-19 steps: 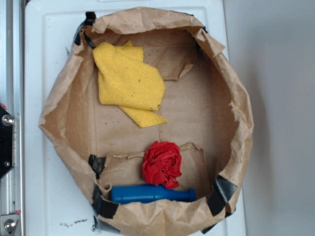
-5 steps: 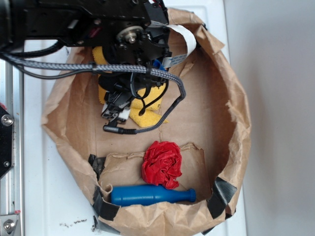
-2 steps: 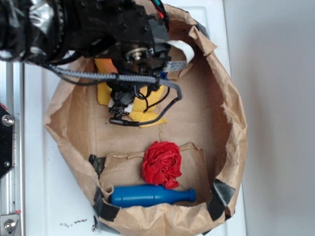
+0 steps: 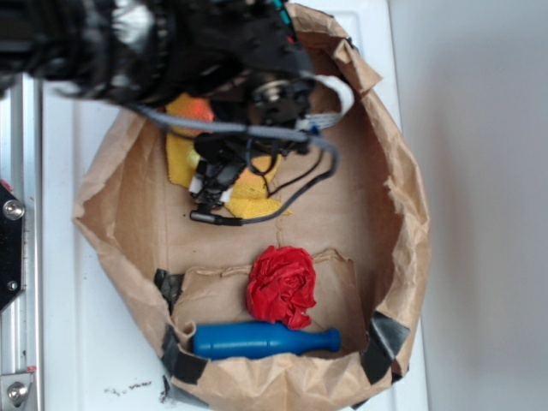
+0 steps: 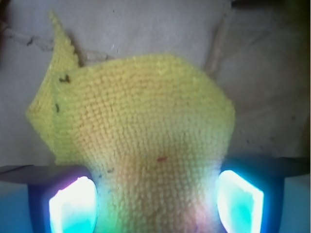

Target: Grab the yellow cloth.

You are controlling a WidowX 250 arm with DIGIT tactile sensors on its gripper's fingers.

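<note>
The yellow cloth [image 4: 253,206] lies in the back left of the brown paper bag [image 4: 404,214], mostly hidden under my black arm. My gripper [image 4: 212,189] is down on it. In the wrist view the yellow cloth [image 5: 141,121] fills the whole gap between the two lit pads [image 5: 73,206]. It narrows to a waist there and touches both pads. One pointed corner sticks up at the upper left. The gripper [image 5: 155,204] is still open around the cloth.
A crumpled red cloth [image 4: 281,286] sits in the bag's front middle. A blue bottle-shaped object [image 4: 261,340] lies along the front wall. The bag stands on a white table [image 4: 64,325], with a metal rail at the far left.
The arm came in over the bag and dropped onto the yellow cloth. Over the last half second it shifted slightly right, and the cloth bunched up between the fingers.
</note>
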